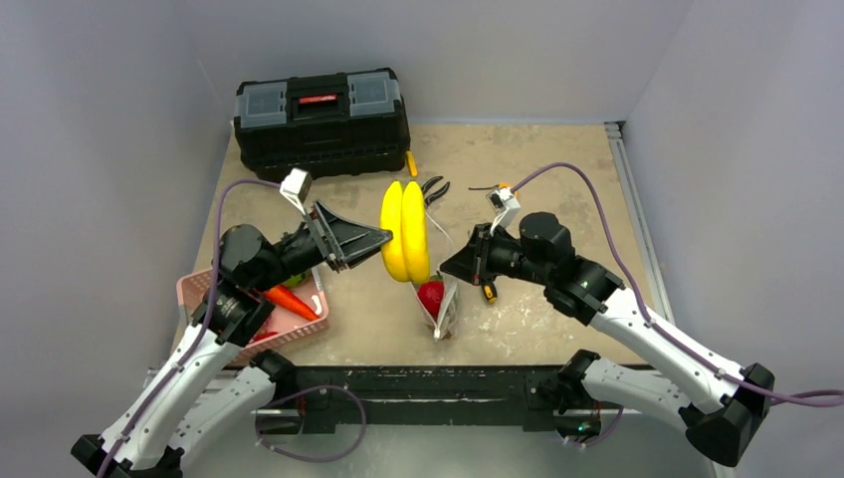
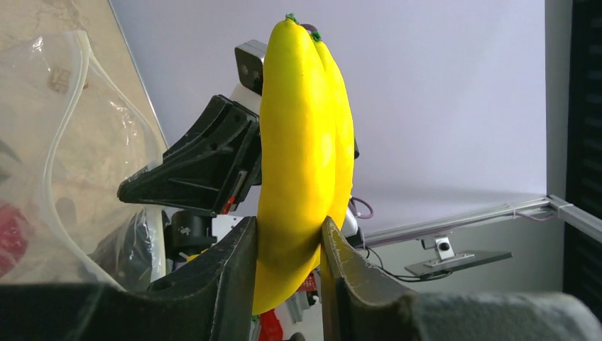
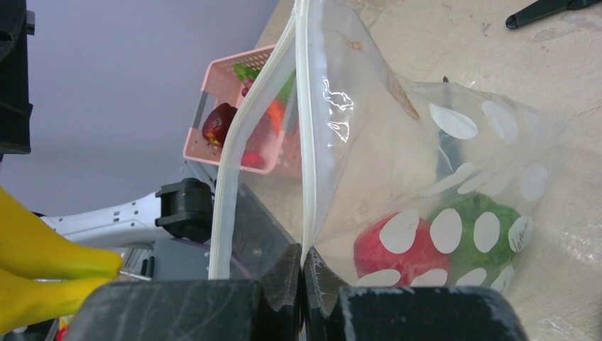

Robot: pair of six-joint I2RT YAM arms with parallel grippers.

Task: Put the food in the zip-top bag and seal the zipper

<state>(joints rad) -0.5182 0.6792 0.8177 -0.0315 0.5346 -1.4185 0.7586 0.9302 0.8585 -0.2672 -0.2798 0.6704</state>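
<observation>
My left gripper (image 1: 383, 239) is shut on a yellow banana bunch (image 1: 403, 231) and holds it in the air beside the bag's mouth; the left wrist view shows the banana (image 2: 298, 142) squeezed between the fingers (image 2: 234, 277). My right gripper (image 1: 445, 267) is shut on one zipper (image 3: 305, 128) lip of the zip-top bag (image 3: 426, 142), holding its mouth up and open. The other lip hangs apart to the left. A red round fruit (image 3: 397, 249) and a green pepper (image 3: 490, 213) lie inside the bag (image 1: 438, 304).
A pink basket (image 1: 299, 324) at the near left holds an orange carrot (image 1: 289, 299) and other food. A black toolbox (image 1: 320, 121) stands at the back. Black pliers (image 1: 433, 189) lie behind the banana. A yellow screwdriver (image 1: 489, 291) lies under the right gripper.
</observation>
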